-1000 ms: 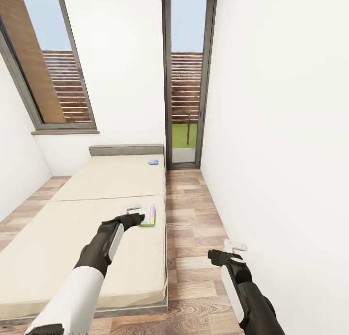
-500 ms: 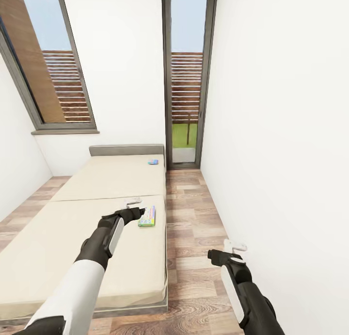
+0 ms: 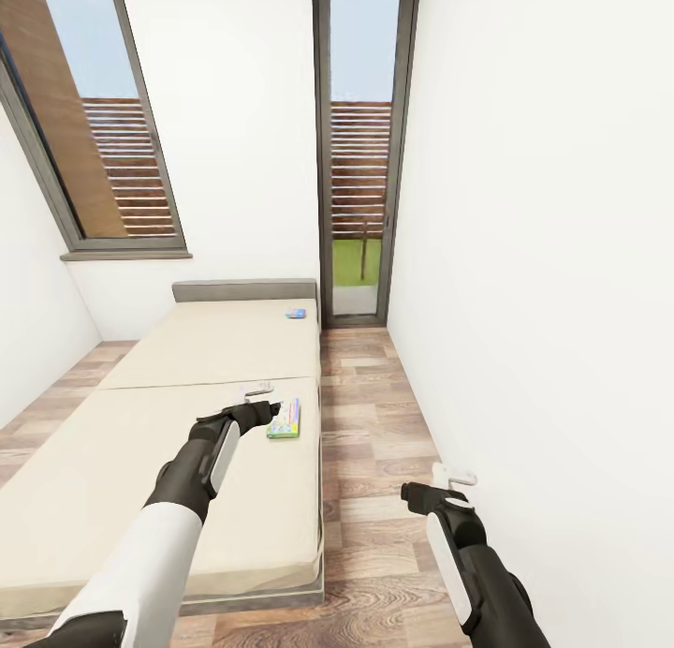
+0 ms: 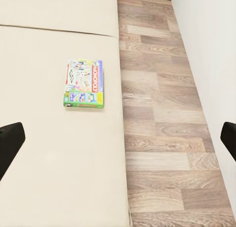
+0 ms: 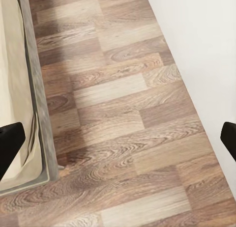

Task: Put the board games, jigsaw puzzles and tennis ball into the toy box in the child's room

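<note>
While both arms reach forward, two board games lie on the bed [image 3: 168, 461].

The green game [image 3: 285, 419] lies flat near the bed's floor-side edge, just beside the left claw [image 3: 256, 392], whose fingers are spread wide with nothing between them. The blue game [image 3: 296, 313] lies near the headboard [image 3: 243, 290]. The right claw [image 3: 453, 474], also spread and empty, hangs over the wood floor [image 5: 128, 114].

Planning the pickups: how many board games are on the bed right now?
2. The green-topped board game lies near the bed's right edge beside the left gripper; the light blue board game sits by the headboard.
</note>
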